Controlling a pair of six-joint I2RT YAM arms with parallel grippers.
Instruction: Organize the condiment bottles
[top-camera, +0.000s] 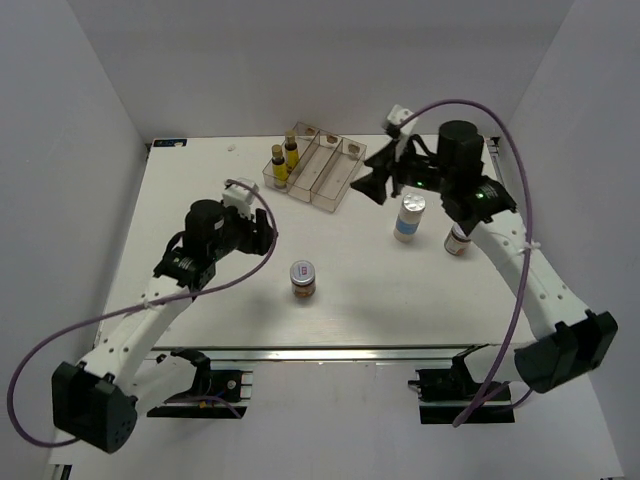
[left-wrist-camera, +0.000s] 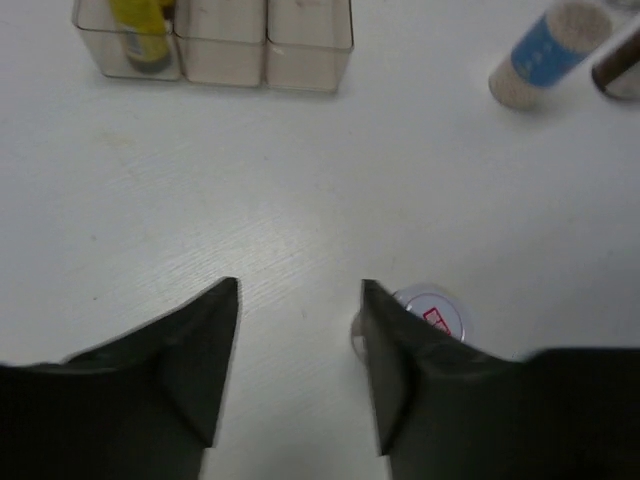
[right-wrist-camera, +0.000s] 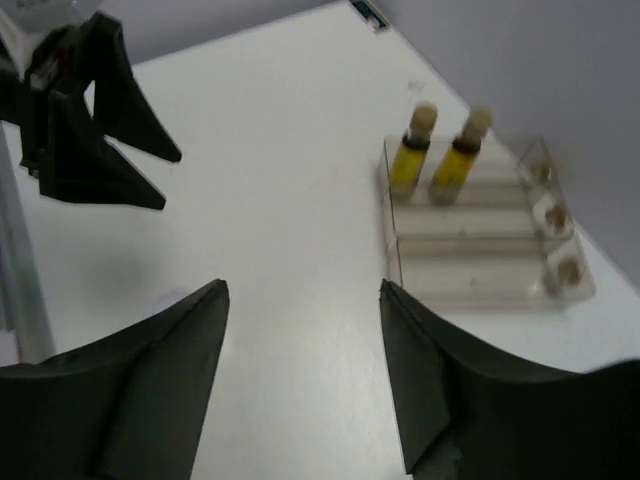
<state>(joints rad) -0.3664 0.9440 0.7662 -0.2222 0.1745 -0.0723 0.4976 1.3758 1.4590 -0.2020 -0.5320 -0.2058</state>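
Two slim yellow bottles (top-camera: 284, 160) stand in the left compartment of the clear tray (top-camera: 330, 172); they also show in the right wrist view (right-wrist-camera: 435, 157). A squat brown jar (top-camera: 304, 280) stands at mid-table, and its pale lid (left-wrist-camera: 437, 311) peeks out behind my left gripper's right finger. A white cylinder with a blue band (top-camera: 408, 218) stands right of centre. A second brown jar (top-camera: 457, 241) stands beside the right arm. My left gripper (top-camera: 264, 236) is open and empty, left of and above the mid-table jar. My right gripper (top-camera: 374, 181) is open and empty beside the tray.
The tray's middle and right compartments (right-wrist-camera: 480, 262) hold no bottles. White walls enclose the table on the left, back and right. In the left wrist view the tray (left-wrist-camera: 300, 45) lies straight ahead and the white cylinder (left-wrist-camera: 548, 55) lies far right.
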